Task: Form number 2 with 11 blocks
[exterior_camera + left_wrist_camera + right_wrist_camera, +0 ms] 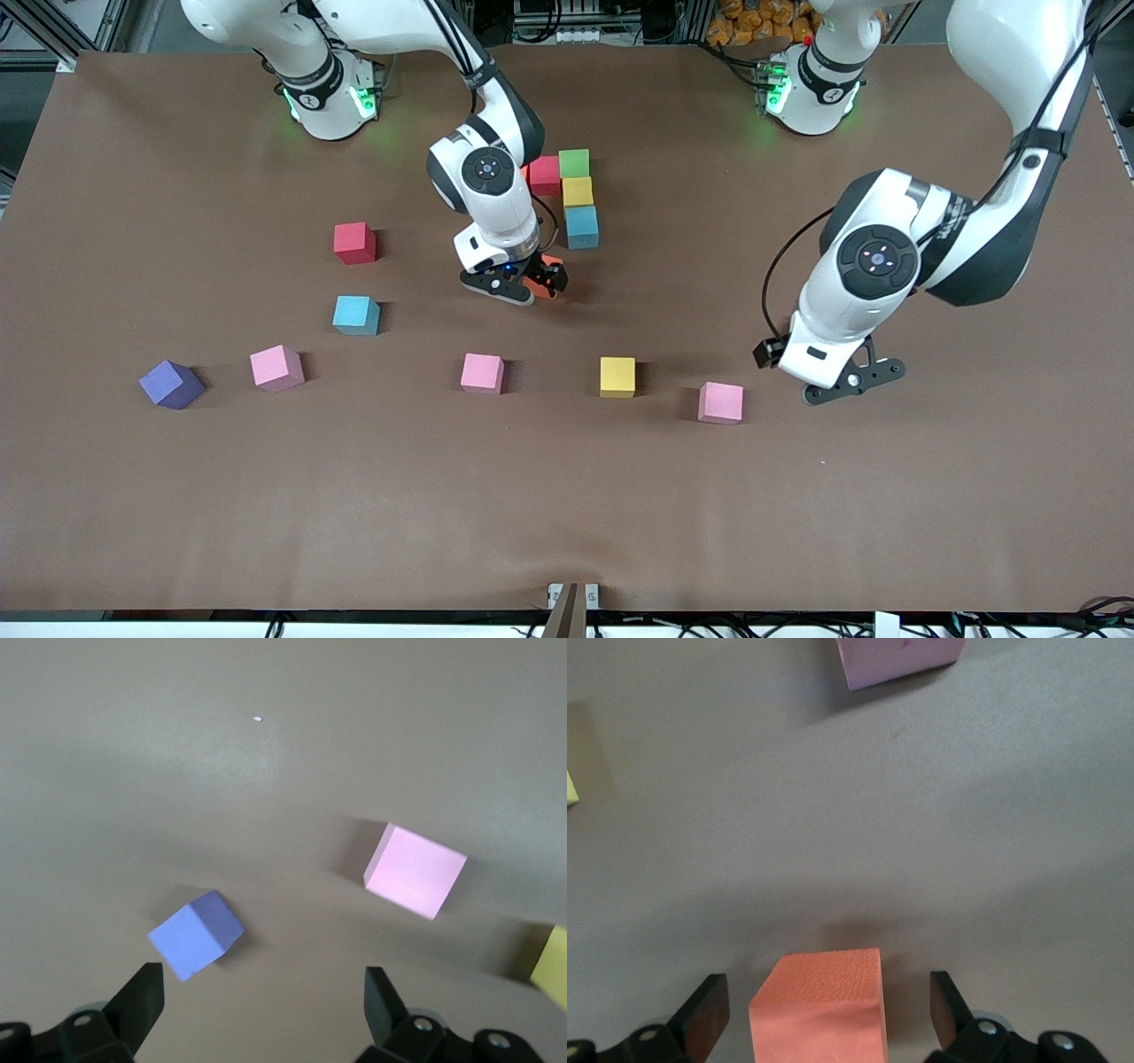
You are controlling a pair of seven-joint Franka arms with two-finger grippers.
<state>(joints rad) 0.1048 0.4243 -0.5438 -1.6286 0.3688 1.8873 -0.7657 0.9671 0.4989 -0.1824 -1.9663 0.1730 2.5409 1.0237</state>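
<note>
A green block (574,163), a red block (544,175), a yellow block (578,191) and a light blue block (582,226) touch in a cluster near the robots' bases. My right gripper (532,283) (826,992) is open around an orange block (542,282) (819,1010), with a gap on each side. Loose blocks lie nearer the camera: red (354,242), light blue (356,315), pink (276,367), pink (482,373), yellow (617,377) and pink (720,402) (415,870). My left gripper (855,381) (263,992) hangs open and empty beside that last pink block.
A purple cube (171,384) sits toward the right arm's end of the table. Another purple cube (197,934) shows just ahead of the left gripper's fingers. The brown table (567,514) stretches bare toward the camera.
</note>
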